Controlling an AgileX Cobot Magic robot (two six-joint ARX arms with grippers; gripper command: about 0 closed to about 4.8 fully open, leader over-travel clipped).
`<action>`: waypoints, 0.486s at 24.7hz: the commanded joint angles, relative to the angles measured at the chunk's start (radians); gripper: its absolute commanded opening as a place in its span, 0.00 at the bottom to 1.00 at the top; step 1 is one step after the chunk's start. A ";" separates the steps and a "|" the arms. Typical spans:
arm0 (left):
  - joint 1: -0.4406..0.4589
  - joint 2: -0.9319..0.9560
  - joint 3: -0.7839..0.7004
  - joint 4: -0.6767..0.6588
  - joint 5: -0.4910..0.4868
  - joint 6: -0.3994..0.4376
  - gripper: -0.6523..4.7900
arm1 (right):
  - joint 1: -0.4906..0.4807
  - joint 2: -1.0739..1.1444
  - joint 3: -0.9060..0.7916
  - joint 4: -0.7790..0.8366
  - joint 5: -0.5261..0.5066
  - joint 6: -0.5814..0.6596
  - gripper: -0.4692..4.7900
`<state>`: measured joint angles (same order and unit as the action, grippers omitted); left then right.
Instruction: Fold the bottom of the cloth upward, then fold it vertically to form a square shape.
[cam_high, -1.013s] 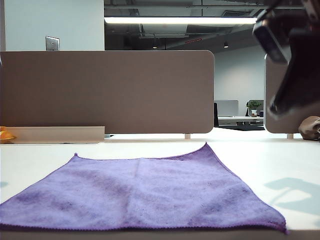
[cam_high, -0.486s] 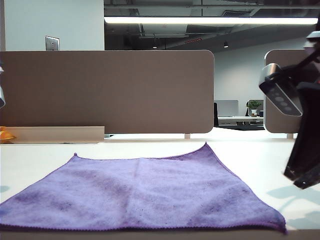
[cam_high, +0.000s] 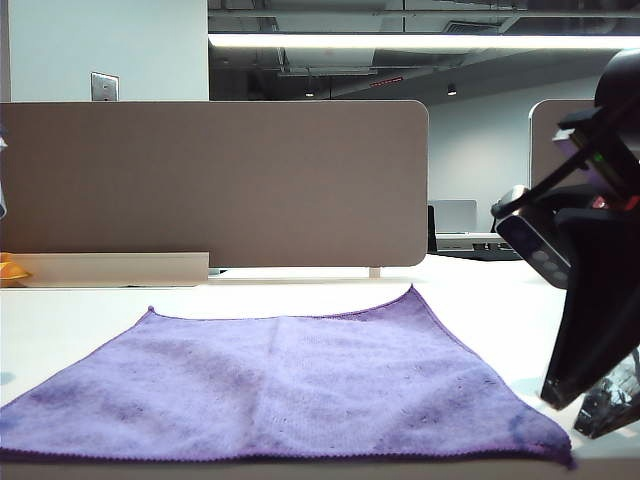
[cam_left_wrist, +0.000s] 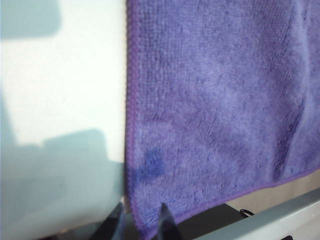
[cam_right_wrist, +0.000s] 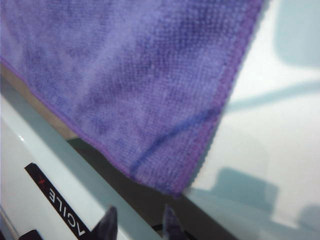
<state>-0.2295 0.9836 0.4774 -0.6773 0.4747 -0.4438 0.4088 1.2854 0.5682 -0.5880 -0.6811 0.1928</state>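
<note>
In the exterior view the cloth (cam_high: 275, 385) lay flat on the table (cam_high: 520, 305), its front hem along the table's front edge, bare tabletop open behind it and at its right side, where the right gripper (cam_high: 590, 400) hung low just off the cloth's front right corner, touching nothing that could be seen. In the left wrist view the left gripper (cam_left_wrist: 140, 222) stood with fingertips (cam_left_wrist: 164, 215) apart and empty at the cloth's (cam_left_wrist: 220, 100) front left corner, the side hem running beside bare table (cam_left_wrist: 60, 100). In the right wrist view the right gripper (cam_right_wrist: 136, 222) had its fingertips (cam_right_wrist: 170, 220) parted, holding nothing, just off the cloth's (cam_right_wrist: 130, 75) front right corner at the table's front edge.
</note>
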 joint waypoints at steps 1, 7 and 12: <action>0.000 0.000 -0.005 -0.001 -0.011 -0.004 0.28 | 0.000 0.000 0.004 0.018 0.097 0.025 0.38; 0.000 0.031 -0.076 0.038 0.053 -0.031 0.29 | 0.000 0.000 0.004 0.021 0.130 0.051 0.39; 0.000 0.037 -0.100 0.074 0.087 -0.045 0.37 | 0.000 0.003 0.004 0.063 0.125 0.093 0.39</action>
<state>-0.2295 1.0191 0.3763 -0.6243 0.5652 -0.4877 0.4084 1.2884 0.5694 -0.5491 -0.5537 0.2661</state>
